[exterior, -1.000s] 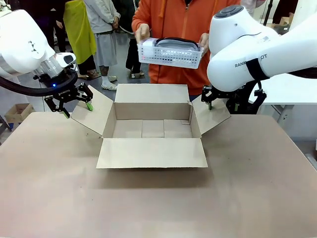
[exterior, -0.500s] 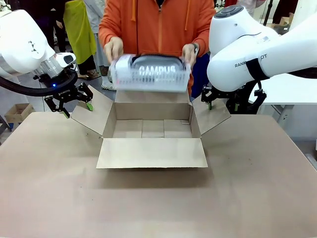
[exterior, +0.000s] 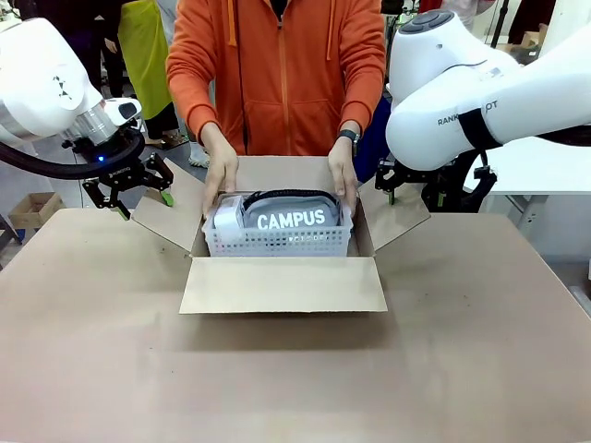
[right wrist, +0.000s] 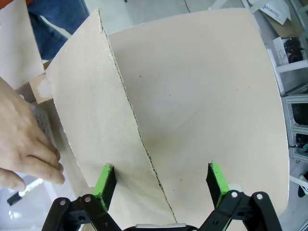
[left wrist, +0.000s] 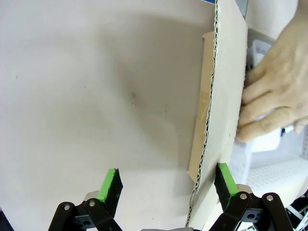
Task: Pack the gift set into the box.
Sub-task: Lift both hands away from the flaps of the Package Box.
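Lying with its long axis left to right, the white plastic lattice basket (exterior: 277,242) sits inside the large brown corrugated cardboard box (exterior: 282,281). Its soft grey pouch (exterior: 291,212) shows "CAMPUS" toward the robot, with a small white item (exterior: 228,220) at the left end. A person's hands (exterior: 220,180) grip both ends. The left gripper (left wrist: 167,172) and right gripper (right wrist: 160,168) are spread wide, each straddling the fluted edge of one of the side flaps (exterior: 171,217).

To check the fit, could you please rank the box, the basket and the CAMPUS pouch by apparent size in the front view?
Largest: box
Middle: basket
Smallest: pouch, lying inside the basket
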Robot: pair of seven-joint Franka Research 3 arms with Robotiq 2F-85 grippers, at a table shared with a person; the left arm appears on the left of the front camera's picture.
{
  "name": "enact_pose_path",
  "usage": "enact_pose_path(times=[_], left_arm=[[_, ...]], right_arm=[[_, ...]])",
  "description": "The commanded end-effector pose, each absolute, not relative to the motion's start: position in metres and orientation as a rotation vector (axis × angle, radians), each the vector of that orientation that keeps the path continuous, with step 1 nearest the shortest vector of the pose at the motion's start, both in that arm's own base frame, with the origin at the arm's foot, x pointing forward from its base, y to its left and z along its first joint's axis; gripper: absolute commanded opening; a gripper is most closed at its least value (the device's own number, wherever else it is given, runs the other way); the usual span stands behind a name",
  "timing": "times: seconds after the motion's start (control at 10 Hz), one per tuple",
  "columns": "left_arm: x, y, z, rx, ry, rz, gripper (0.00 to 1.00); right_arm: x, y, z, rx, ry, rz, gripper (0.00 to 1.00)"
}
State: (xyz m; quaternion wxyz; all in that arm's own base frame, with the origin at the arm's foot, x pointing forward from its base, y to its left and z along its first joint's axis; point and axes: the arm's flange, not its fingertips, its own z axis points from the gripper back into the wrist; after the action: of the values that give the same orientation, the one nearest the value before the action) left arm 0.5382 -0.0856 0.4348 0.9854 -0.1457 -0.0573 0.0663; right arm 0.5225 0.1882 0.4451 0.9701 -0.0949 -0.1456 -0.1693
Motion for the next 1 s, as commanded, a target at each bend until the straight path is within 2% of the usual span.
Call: enact_pose_path(times=[0.0, 0.9], left_arm=[[0.5389, -0.0865, 0.4372, -0.279, -0.113, 0.143, 1.00], [0.5382, -0.0856, 0.4348, -0.293, -0.115, 0.133, 1.00]], right_arm=[[0.5258, 0.1887, 0.4467, -0.206, -0.305, -0.351, 1.00], [0.5225, 0.1882, 0.4451, -0.192, -0.294, -0.342, 1.00]])
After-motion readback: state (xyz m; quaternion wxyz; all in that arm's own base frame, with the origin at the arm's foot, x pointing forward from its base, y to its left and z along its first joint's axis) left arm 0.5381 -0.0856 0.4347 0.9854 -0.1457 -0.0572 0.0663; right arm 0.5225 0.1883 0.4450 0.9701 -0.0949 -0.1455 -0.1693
